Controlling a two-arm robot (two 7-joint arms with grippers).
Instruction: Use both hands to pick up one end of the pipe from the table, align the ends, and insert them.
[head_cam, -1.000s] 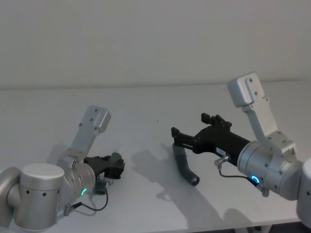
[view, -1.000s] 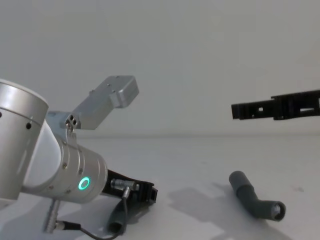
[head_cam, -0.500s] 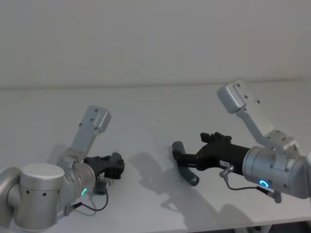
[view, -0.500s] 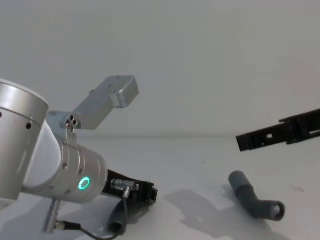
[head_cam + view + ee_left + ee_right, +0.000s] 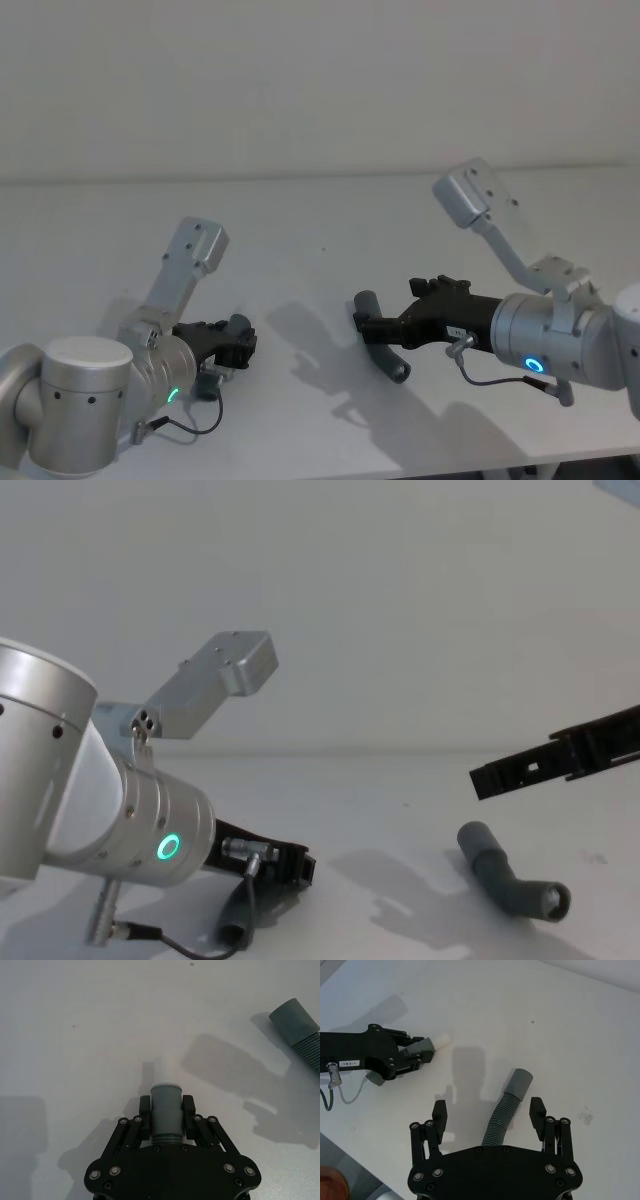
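Observation:
My left gripper (image 5: pixel 166 1108) is shut on a short grey pipe piece (image 5: pixel 165 1119), low over the table (image 5: pixel 300 220) at the left. Its grey tip (image 5: pixel 161 1072) pokes out past the fingers. The same gripper (image 5: pixel 420 1052) and grey tip (image 5: pixel 442 1039) also appear in the right wrist view. The other pipe piece (image 5: pixel 506 1106), ribbed and gently bent, lies on the table at the right. Its open round mouth (image 5: pixel 553 902) faces the front. My right gripper (image 5: pixel 488 1110) is open, its fingers on either side of that piece and apart from it. In the chest view the right gripper (image 5: pixel 487 778) hangs a little above the piece (image 5: pixel 505 880).
A plain pale wall stands behind the table. White table surface lies between the two grippers. A few small dark specks (image 5: pixel 585 1116) mark the surface.
My right gripper has dropped and tilted down over the lying pipe piece. The left gripper and its held piece have stayed still.

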